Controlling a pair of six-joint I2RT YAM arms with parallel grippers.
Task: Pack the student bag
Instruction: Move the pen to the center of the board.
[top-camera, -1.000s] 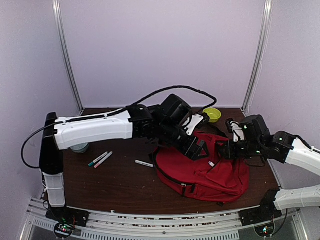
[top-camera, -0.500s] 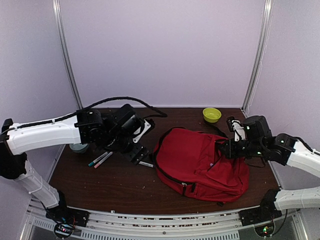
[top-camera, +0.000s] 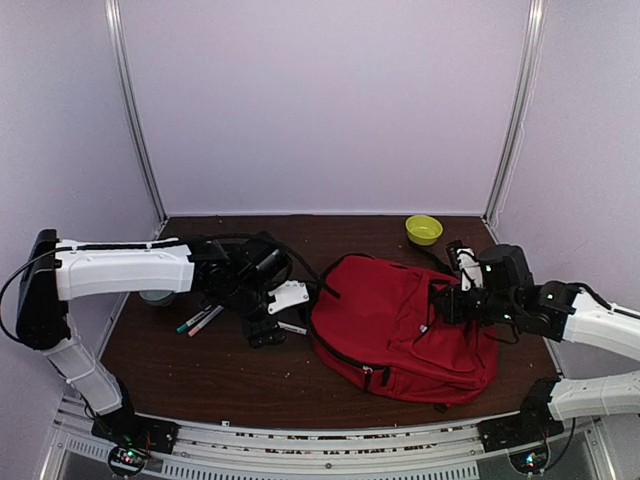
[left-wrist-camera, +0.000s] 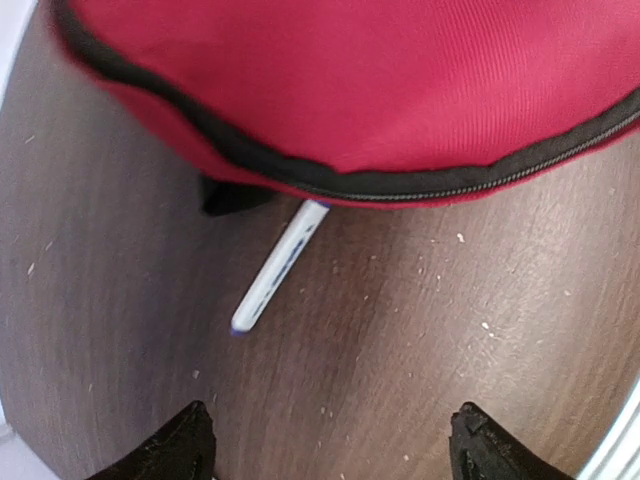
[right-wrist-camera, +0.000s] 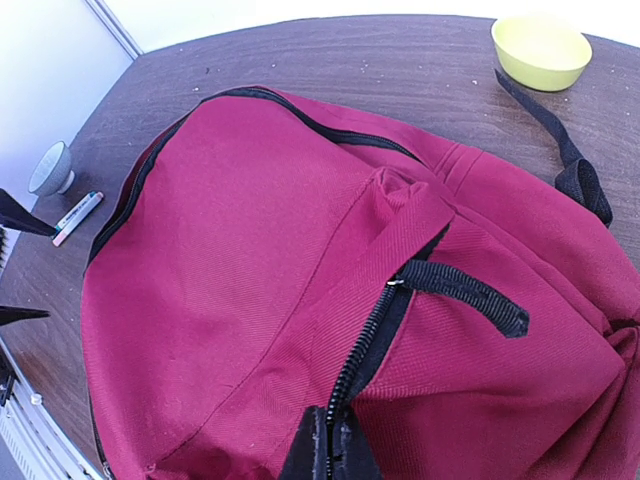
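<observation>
The student bag (top-camera: 400, 325) is a large red backpack lying flat on the right half of the table, with its black zippers showing. It also fills the right wrist view (right-wrist-camera: 250, 260) and the top of the left wrist view (left-wrist-camera: 380, 80). My right gripper (top-camera: 441, 305) is shut on the bag's front pocket zipper edge (right-wrist-camera: 370, 350), its own tips at the bottom of that view (right-wrist-camera: 330, 455). My left gripper (top-camera: 264, 334) is open and empty, low over the table just left of the bag (left-wrist-camera: 335, 455). A white pen (left-wrist-camera: 278, 268) lies ahead of it, one end under the bag's rim.
Two markers (top-camera: 201, 319) lie on the left of the table, next to a grey cup (top-camera: 158, 296). A yellow-green bowl (top-camera: 424, 229) stands at the back right. A black strap (right-wrist-camera: 555, 140) trails from the bag toward the bowl.
My left arm has drawn back from over the bag to the left and come down near the white pen. My right gripper has kept its hold on the bag and barely moved.
</observation>
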